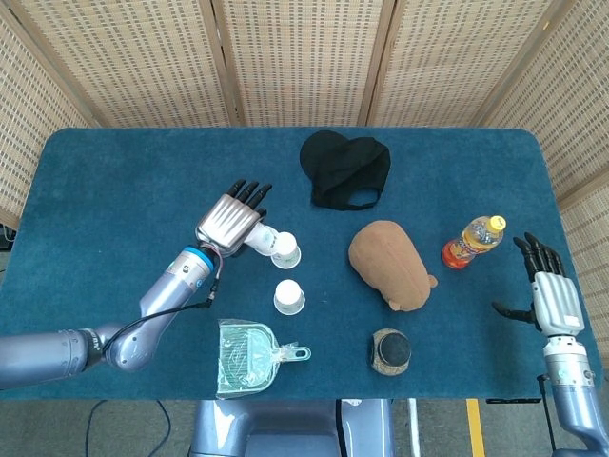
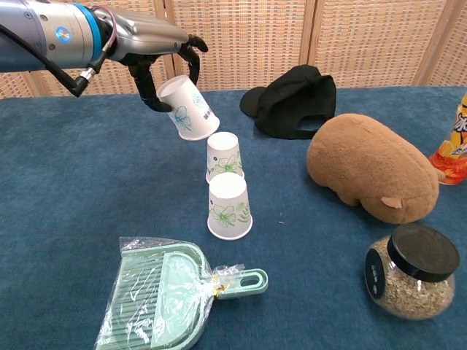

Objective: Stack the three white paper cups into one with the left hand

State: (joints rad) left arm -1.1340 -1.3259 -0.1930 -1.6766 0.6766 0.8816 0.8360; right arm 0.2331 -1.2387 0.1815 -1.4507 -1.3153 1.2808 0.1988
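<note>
White paper and blue cloth set the scene: the left robot hand (image 2: 157,62) holds one paper cup (image 2: 188,108) in the air, tilted with its open mouth slanting down toward the second cup (image 2: 225,155), which stands upside down on the tabletop (image 2: 66,197). The lifted cup hangs just beside and slightly above that second cup, its rim near the other's upturned base but, as far as the chest view shows, not yet seated over it. A third cup (image 2: 230,206), also inverted, stands just in front of the second, nearer the camera and apart from the hand.

By the look of it the job is at its first stacking: no cup sits inside or over another yet. What remains, judging from this, is to lower the held cup onto the second, then bring the pair together with the third.

At the right side of the tabletop the right robot hand (image 1: 547,286) holds nothing, its fingers spread, near a drink bottle (image 1: 472,241). A brown plush toy (image 2: 368,175), a black cap (image 2: 295,100), a lidded jar (image 2: 412,271) and a wrapped green dustpan (image 2: 171,295) lie around the cups.
</note>
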